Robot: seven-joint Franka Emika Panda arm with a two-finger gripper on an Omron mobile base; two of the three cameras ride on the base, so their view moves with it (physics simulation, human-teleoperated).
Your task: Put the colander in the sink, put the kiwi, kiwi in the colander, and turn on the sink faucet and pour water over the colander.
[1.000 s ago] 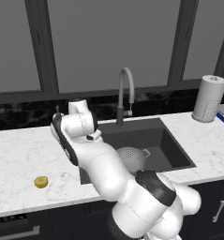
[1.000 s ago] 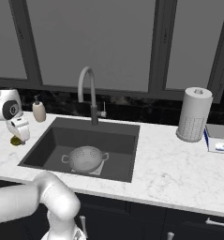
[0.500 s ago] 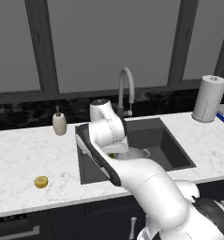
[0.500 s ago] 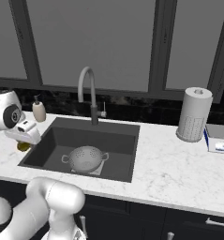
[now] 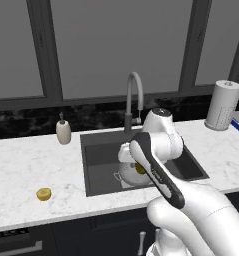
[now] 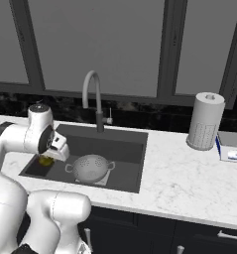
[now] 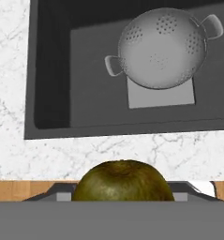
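Silver metal colander (image 7: 162, 47) sits in the sink (image 6: 127, 173): step one complete. The gripper (image 6: 50, 158) grips the olive-brown kiwi (image 7: 123, 182) beside the basin; the yellow kiwi (image 5: 43, 193) remains on the counter (image 5: 26, 170); the faucet (image 6: 92, 99) is dry.

Item count: two kiwis, one olive-brown kiwi (image 7: 123, 181) and one yellow kiwi (image 5: 44, 193). One colander (image 6: 91, 167), one sink (image 6: 121, 148), one sink faucet (image 6: 93, 98). One soap bottle (image 5: 63, 132), one paper towel roll (image 6: 205, 121).

colander (image 5: 127, 172): partly hidden behind the arm | olive-brown kiwi (image 7: 123, 182): lower half cut off at the frame's bottom | hand fingertips: hidden by that kiwi
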